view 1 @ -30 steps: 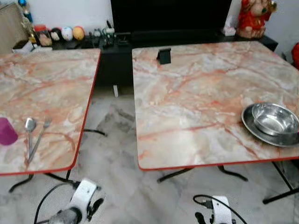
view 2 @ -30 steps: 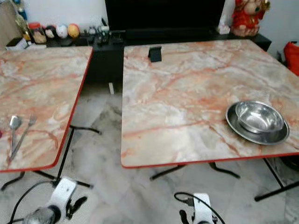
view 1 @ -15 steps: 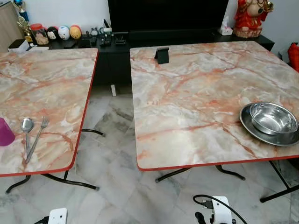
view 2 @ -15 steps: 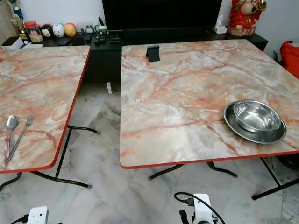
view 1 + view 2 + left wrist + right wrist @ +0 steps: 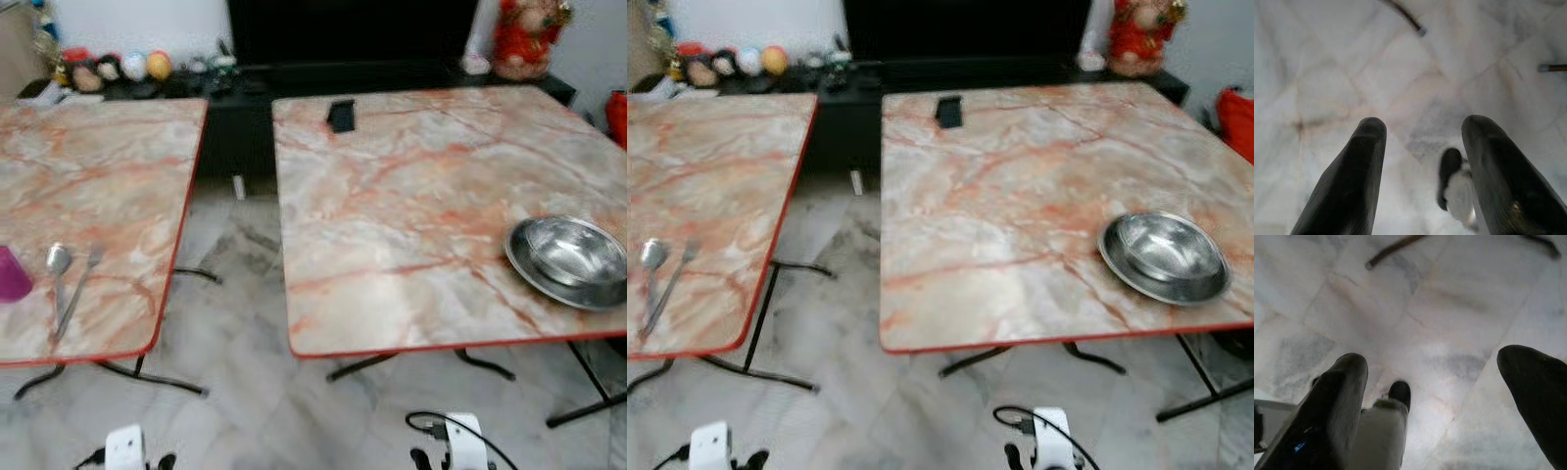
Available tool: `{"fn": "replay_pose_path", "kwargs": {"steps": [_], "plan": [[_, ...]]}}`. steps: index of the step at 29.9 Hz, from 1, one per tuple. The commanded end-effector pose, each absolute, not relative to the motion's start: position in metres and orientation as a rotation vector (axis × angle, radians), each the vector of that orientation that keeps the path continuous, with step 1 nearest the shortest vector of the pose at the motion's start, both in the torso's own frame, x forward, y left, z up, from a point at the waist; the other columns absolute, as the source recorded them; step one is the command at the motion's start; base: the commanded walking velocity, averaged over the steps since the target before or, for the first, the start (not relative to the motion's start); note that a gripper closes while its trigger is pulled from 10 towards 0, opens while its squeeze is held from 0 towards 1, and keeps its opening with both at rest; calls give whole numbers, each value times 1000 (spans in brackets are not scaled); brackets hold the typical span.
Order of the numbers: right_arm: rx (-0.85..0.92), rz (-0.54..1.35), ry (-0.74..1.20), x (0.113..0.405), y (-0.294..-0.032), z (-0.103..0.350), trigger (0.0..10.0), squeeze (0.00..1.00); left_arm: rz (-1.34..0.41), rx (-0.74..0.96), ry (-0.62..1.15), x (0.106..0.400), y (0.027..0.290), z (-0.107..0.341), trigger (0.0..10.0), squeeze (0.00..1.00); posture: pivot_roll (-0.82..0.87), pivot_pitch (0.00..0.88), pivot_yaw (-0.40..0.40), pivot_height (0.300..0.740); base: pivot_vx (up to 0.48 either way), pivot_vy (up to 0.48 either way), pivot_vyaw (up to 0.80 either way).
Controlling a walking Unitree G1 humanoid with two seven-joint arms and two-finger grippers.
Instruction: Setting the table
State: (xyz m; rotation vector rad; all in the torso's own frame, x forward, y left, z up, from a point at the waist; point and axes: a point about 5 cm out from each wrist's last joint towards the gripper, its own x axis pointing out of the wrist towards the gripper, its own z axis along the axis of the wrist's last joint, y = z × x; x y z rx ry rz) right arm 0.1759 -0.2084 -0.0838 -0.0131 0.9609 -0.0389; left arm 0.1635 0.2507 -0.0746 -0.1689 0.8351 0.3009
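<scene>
Bowl (image 5: 576,257) in plate (image 5: 524,266) on right table (image 5: 392,215); spoon (image 5: 57,266), fork (image 5: 80,289), cup (image 5: 12,275) on left table (image 5: 98,186). Both grippers — left (image 5: 1422,171), right (image 5: 1435,396) — hang low over floor (image 5: 245,372), fingers apart.

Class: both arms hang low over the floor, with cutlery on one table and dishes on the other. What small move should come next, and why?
Probably step toward the left marble table: the metal spoon, metal fork and purple cup lie there, apart from the steel bowl on its steel plate. Both end effectors hang open, empty.
</scene>
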Motion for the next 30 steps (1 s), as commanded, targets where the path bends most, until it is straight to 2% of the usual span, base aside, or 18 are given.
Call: {"fn": "replay_pose_path", "kwargs": {"steps": [1,17,21,30], "plan": [[-3,-30,954,178,-204,-84,10000,0,326,-163,858,155,255,-77,10000,0,-36,0,8,720,0,311,0],[-23,-20,957,176,-203,-84,10000,0,325,-155,855,156,255,-78,10000,0,-57,0,31,720,0,310,0],[-16,-26,958,175,-203,-85,10000,0,316,-145,857,156,256,-77,10000,0,-60,0,32,720,0,307,800],[0,-36,957,175,-202,-85,10000,0,300,-131,857,160,256,-76,10000,0,-56,0,33,720,0,304,0]]}}
